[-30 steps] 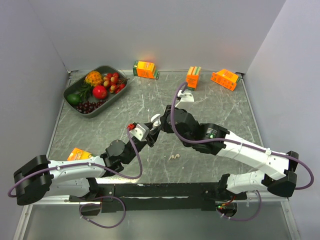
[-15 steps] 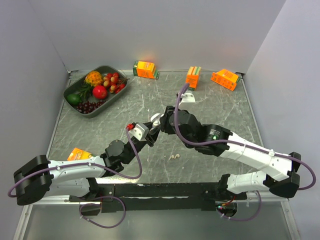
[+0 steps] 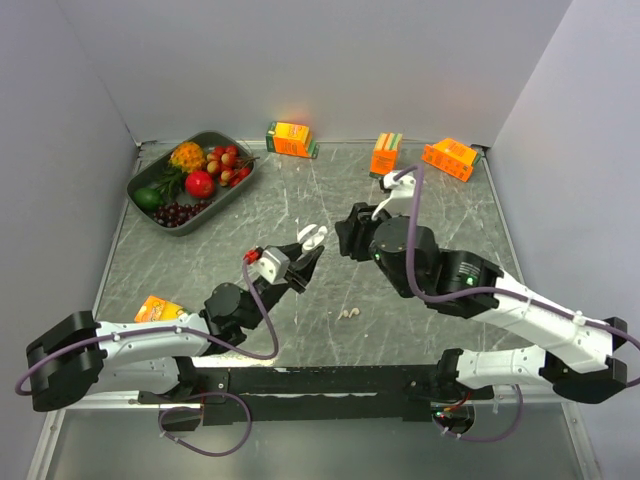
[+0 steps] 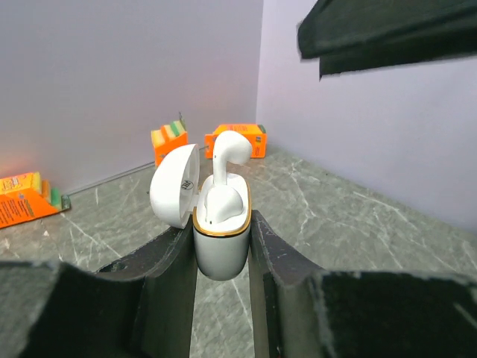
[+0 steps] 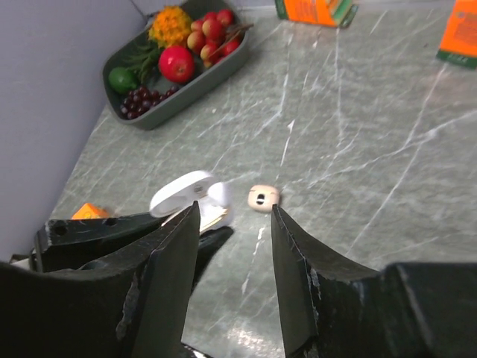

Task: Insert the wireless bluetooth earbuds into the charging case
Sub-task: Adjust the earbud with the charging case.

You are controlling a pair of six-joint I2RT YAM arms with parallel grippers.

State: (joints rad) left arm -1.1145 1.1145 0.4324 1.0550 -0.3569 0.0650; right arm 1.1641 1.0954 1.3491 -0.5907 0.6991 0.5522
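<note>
The left tool (image 3: 303, 260) is cut off by its own wrist view, where only the inner faces of its matte black fingers (image 4: 276, 257) show. They are clamped on the lower body of the charging case (image 4: 220, 250), a smooth, glossy white capsule with a thin gold band at the rim. Its rounded lid (image 4: 174, 195) hangs open to the left. A stemmed earbud (image 4: 228, 151) of white plastic stands upright in the case, head well above the rim; how deep the stem sits is hidden inside. The right tool (image 5: 235, 216) hovers just right of the case, jaws moderately apart with nothing between them. From the left wrist its fingers (image 4: 373, 33) are only dark blurred slabs at the top edge. The stubby earbuds (image 3: 348, 314) lie near the middle of the bench (image 3: 460, 210), too small from above to count. From the right wrist one pale-beige piece (image 5: 263, 198) shows (two dark dots on its face). The bench is grey-green, marble-veined and slightly shiny. Far left stands a dark tray (image 5: 205, 83) of fruit (image 5: 177, 63); orange cartons (image 3: 291, 138) line the far edge.
</note>
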